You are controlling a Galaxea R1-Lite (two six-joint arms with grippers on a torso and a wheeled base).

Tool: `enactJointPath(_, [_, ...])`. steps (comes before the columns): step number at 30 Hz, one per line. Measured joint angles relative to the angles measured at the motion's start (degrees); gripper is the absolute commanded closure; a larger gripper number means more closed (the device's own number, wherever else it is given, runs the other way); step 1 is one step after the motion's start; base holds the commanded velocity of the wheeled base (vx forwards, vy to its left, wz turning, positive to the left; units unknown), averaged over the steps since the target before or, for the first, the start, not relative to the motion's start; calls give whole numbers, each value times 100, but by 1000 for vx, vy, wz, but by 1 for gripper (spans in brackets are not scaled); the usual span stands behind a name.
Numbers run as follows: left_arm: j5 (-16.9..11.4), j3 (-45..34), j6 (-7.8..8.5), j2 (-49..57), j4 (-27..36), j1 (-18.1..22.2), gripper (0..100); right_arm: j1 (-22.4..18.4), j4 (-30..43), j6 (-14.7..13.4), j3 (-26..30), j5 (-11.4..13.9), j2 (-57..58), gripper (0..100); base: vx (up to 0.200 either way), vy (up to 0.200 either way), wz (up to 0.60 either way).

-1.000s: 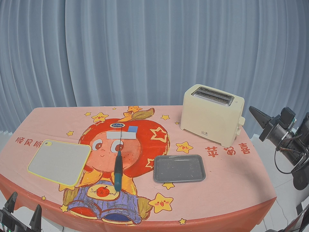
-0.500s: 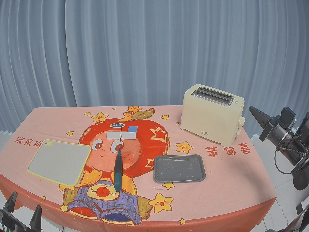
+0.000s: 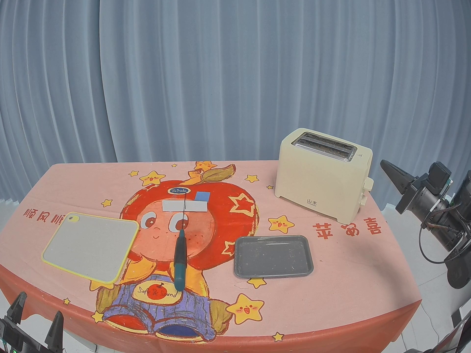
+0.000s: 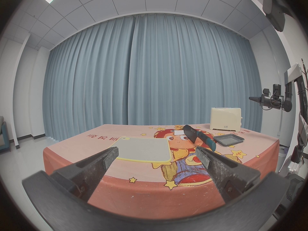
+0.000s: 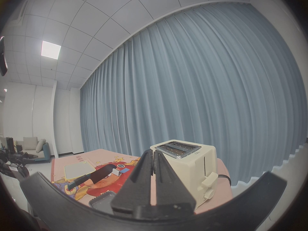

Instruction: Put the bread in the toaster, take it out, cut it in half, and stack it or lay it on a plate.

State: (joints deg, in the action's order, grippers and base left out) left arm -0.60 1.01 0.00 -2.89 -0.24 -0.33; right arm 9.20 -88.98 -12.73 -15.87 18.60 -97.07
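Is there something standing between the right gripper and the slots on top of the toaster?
Nothing visible does. The right gripper, shut, is past the right edge of the table, beside the toaster, with open air between them. The slots are uncovered. The grey tray and the knife lie toward the table's front, off that path.

Left pincer [image 4: 156, 152], jaws wide apart, before yellow-rimmed grey cutting board [image 4: 144, 149], teal-handled knife [image 4: 199, 136] and cream toaster [image 4: 225, 118] on pink-clothed worktop [image 4: 80, 142].

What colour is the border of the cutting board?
The cutting board has a yellow border; the head view shows it best.
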Motion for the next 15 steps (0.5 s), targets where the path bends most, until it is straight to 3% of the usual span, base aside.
enactJointPath(15, [-2, 0, 5, 0, 2, -5, 0, -33, 0, -2, -9, 2, 2, 100, 0, 0, 0])
